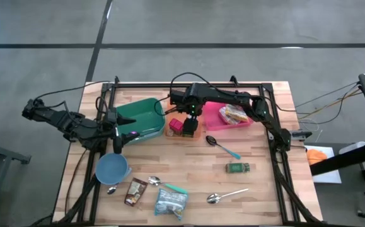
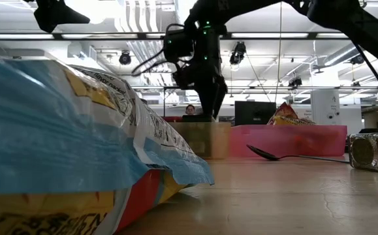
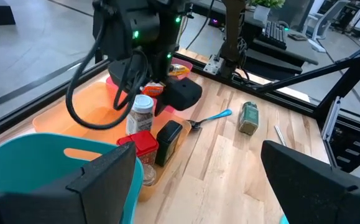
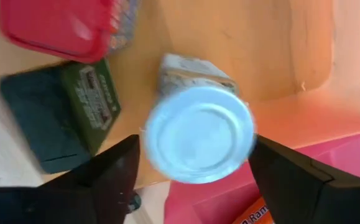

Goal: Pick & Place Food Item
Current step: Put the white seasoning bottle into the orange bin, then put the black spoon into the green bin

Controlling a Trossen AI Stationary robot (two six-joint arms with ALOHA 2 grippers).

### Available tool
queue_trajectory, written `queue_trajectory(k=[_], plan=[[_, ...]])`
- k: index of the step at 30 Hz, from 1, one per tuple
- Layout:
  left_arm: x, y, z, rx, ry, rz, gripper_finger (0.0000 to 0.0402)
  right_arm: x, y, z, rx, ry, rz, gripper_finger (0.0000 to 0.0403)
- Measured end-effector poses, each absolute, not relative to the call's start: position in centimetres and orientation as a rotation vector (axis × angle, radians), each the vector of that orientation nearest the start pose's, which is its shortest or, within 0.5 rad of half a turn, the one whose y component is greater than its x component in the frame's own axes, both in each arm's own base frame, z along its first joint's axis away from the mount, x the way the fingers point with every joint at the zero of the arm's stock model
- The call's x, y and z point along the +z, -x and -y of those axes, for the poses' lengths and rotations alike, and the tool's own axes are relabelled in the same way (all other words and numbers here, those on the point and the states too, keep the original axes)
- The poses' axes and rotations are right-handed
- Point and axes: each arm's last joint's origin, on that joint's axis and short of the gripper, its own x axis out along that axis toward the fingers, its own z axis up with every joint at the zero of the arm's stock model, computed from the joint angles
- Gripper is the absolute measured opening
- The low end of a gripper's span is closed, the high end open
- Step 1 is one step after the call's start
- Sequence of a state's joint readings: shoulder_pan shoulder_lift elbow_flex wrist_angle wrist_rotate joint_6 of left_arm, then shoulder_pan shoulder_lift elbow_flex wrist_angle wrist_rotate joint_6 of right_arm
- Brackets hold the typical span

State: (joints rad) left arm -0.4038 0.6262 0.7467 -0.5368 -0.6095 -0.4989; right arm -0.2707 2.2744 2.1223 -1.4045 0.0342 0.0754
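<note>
Spice jar (image 4: 198, 134) with a white lid stands upright in the orange tray (image 3: 92, 115), between the fingers of the right end effector (image 1: 191, 120), which hangs directly above it. In the right wrist view the two dark fingers stand apart on either side of the lid with a small gap on each side, so they are not clamped on it. In the left wrist view the same jar (image 3: 142, 115) shows its clear body and white cap, with the right arm's dark wrist just above it.

Just beside the jar in the tray stand a red-lidded container (image 3: 139, 146) and a dark green-labelled tin (image 3: 169, 142). A pink bin (image 1: 236, 116) with a snack packet in it sits next to the tray, and a green bin (image 1: 141, 116) lies on the tray's other side.

The left end effector (image 1: 117, 144) hovers near the green bin and over a blue cup (image 1: 111, 169), its fingers wide apart and holding nothing.

Elsewhere on the wooden counter (image 1: 264, 189) lie a blue-handled spoon (image 1: 223, 146), a small green jar on its side (image 1: 237, 167), a metal spoon (image 1: 226, 195), a blue snack bag (image 1: 171, 200) and a brown packet (image 1: 135, 191). In the low view the snack bag (image 2: 64, 143) fills the near side.
</note>
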Motion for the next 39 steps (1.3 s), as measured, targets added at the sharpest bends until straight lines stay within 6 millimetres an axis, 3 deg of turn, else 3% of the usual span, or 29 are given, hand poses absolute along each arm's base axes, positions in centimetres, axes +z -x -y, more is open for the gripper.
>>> queue_trajectory(k=[10, 22, 32, 39], plan=[[31.0, -12.2, 3.4, 0.287, 0.29, -0.303, 0.0347, 22.9, -42.6, 12.0, -0.296, -0.241, -1.551, 0.0365], [30.8, -12.1, 3.4, 0.3, 0.317, -0.324, 0.0346, 26.5, -42.2, 11.4, -0.297, -0.235, -1.531, 0.037], [30.5, -12.0, 3.3, 0.309, 0.341, -0.353, 0.0346, 29.1, -42.0, 8.6, -0.32, -0.254, -1.492, 0.037], [30.4, -12.0, 3.4, 0.285, 0.341, -0.364, 0.0346, 31.2, -41.1, 6.1, -0.512, -0.229, -1.41, 0.0371]])
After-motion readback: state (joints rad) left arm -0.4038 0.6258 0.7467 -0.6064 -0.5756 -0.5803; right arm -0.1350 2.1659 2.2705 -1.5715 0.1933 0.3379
